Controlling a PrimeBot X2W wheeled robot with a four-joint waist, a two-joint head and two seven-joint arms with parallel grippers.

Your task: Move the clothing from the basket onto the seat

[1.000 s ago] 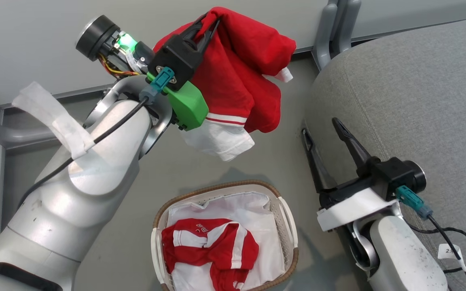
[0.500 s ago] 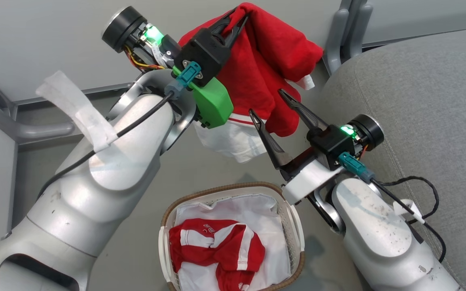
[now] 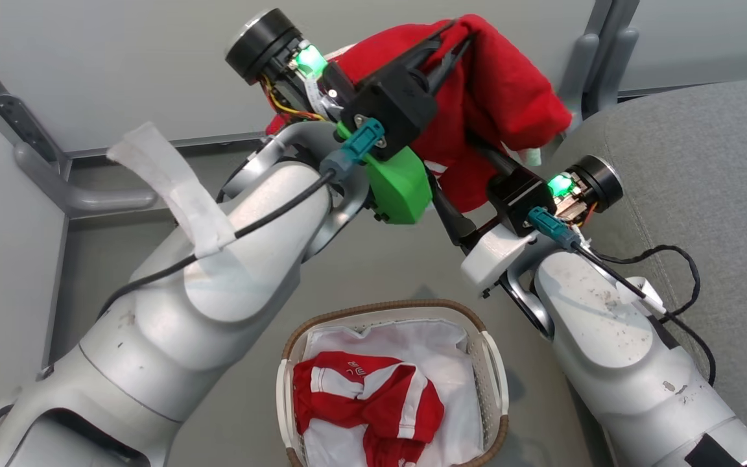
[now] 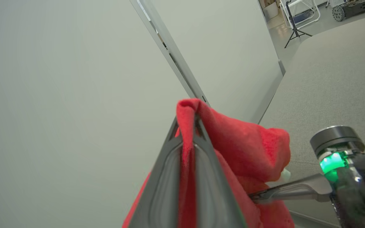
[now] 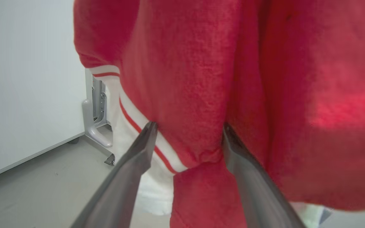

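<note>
Two dark fingers [image 4: 208, 177] of the left gripper [image 4: 187, 122] are pressed together on a fold of a red garment [image 3: 509, 91]. The cloth runs up the narrow slit between them and bulges over their tips. From that pinch the garment hangs below the gripper in loose folds, with a white band and thin red stripes at its lower edge.

The right gripper [image 5: 189, 126] reaches into this hanging part from beneath. Its jaws stand wide apart: one fingertip [image 5: 149, 134] lies against the white band and the other is sunk in a red crease. A lump of cloth sits between them, unclamped.

Beyond the left gripper's tips is a pale wall panel [image 4: 59, 95]. Just past the right gripper's wrist lies the grey seat [image 3: 704, 149], and the held garment hangs in the air beside its rounded edge.

Well below both grippers, on the floor [image 3: 231, 415], stands the basket [image 3: 497, 376]. A second red garment [image 3: 373, 402] with white stripes is crumpled inside it on the white liner [image 3: 425, 344].
</note>
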